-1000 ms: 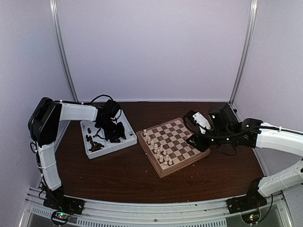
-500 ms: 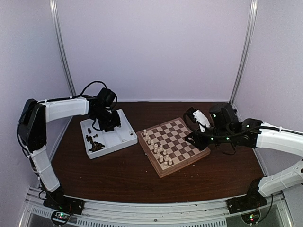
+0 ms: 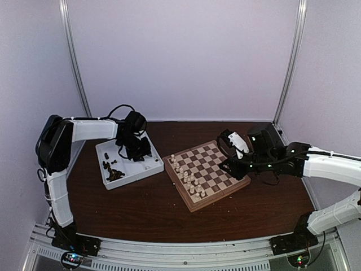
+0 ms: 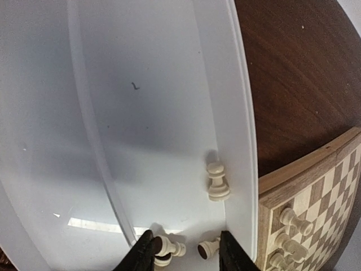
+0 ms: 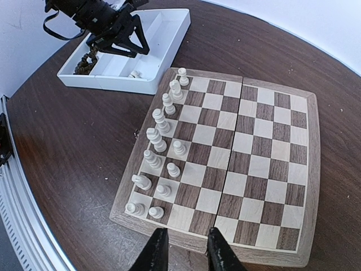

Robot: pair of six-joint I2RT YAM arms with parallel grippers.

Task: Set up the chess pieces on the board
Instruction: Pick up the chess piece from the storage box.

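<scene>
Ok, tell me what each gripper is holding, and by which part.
Nothing is held. The left gripper has jaws apart over fallen cream pieces in the white tray; the right gripper has empty jaws above the board edge.

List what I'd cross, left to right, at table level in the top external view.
Dark chess pieces in the white tray → left gripper → cream chess pieces → bare squares of the board → right gripper.
</scene>
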